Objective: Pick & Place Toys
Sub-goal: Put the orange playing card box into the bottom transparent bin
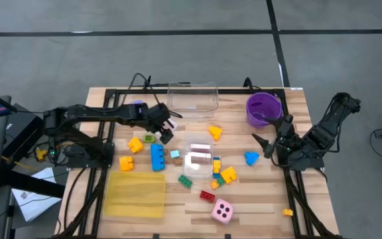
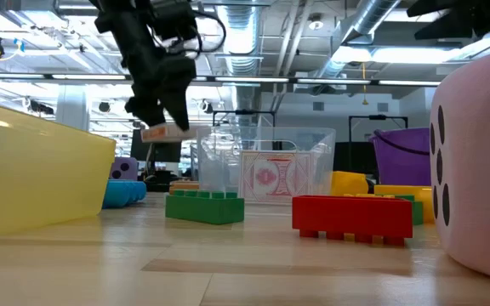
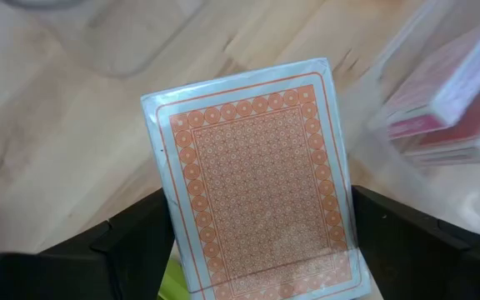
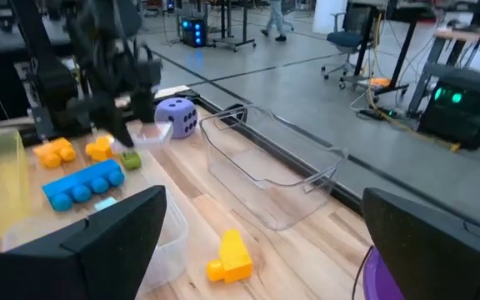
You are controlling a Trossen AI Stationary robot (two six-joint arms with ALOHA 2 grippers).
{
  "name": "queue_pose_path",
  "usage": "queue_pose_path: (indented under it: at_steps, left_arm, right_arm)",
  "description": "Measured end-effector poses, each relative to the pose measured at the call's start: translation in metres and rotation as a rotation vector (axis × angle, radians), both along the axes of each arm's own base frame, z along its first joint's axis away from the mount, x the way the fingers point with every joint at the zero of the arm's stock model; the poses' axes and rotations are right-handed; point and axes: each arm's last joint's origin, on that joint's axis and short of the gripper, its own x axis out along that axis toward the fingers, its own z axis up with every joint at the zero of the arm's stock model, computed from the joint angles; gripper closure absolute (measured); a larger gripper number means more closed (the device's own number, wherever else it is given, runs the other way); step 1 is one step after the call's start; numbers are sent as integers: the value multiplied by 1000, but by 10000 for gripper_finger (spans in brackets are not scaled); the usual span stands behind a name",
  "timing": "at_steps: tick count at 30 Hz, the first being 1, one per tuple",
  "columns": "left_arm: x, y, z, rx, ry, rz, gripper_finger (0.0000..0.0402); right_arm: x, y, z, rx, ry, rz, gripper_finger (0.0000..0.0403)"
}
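Note:
My left gripper point(image 1: 168, 128) is shut on a small pack of orange-backed playing cards point(image 3: 257, 175), held above the table between the large clear box point(image 1: 192, 97) and a small clear box point(image 1: 198, 154) with more cards in it. Toys lie around them on the wood: a blue brick point(image 1: 158, 157), orange bricks point(image 1: 135, 144), a green brick point(image 2: 204, 206), a red brick point(image 2: 354, 217), a pink die point(image 1: 222, 211) and a purple die point(image 4: 176, 117). My right gripper point(image 1: 265, 146) waits open near the right edge, beside the purple bowl point(image 1: 264, 108). My left gripper pinches the card pack by its two long edges point(image 3: 176, 243), near one short end, one finger point(image 3: 132, 237) on each side. The fingers slant down from the table's left. The pack point(image 2: 162, 133) hangs clear of the table, its patterned back facing the wrist.
A yellow translucent tray point(image 1: 135, 194) lies at the near left. A blue shape point(image 1: 251, 158) and a yellow shape point(image 1: 215, 131) lie right of centre, and a small orange piece point(image 1: 287, 212) sits at the near right. The black frame rails point(image 1: 111, 119) border the table.

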Motion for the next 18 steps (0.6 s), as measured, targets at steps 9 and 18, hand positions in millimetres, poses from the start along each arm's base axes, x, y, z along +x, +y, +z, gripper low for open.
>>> queue_pose_path:
  at_steps: [9, 18]
  left_arm:
    - [-13, -5, 27, -25, -129, -16, 81]
    - [-9, -6, 30, -84, -194, -42, 85]
  right_arm:
    - [40, 30, 2, -216, 145, 114, 7]
    - [112, 35, -7, -420, 280, 242, 7]
